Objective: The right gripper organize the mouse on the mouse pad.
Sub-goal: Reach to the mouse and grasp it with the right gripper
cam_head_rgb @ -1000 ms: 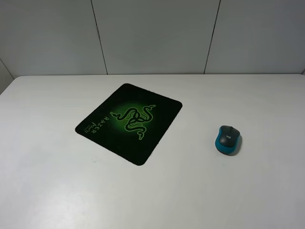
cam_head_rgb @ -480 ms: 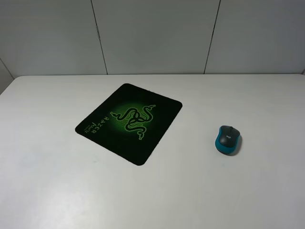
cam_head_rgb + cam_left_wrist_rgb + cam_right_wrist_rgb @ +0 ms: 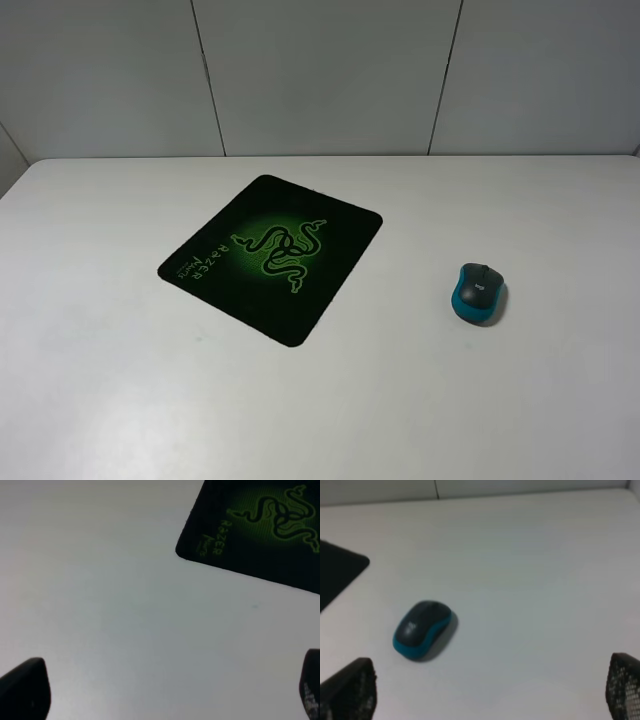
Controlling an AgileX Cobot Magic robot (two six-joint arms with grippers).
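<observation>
The right hand (image 3: 485, 692) is empty, fingers wide apart. The mouse (image 3: 422, 629) sits on the desk (image 3: 545, 555) ahead of it, off-centre toward the pad (image 3: 337, 572), long axis slanted to the hand's opening.

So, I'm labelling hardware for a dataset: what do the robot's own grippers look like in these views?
Only fingertips show. The left gripper has black, rounded fingertips, matte and mostly smooth. The right gripper has black fingertips with a fine grid-like texture. No cables, markings or arm links are visible; the high view shows neither arm.
</observation>
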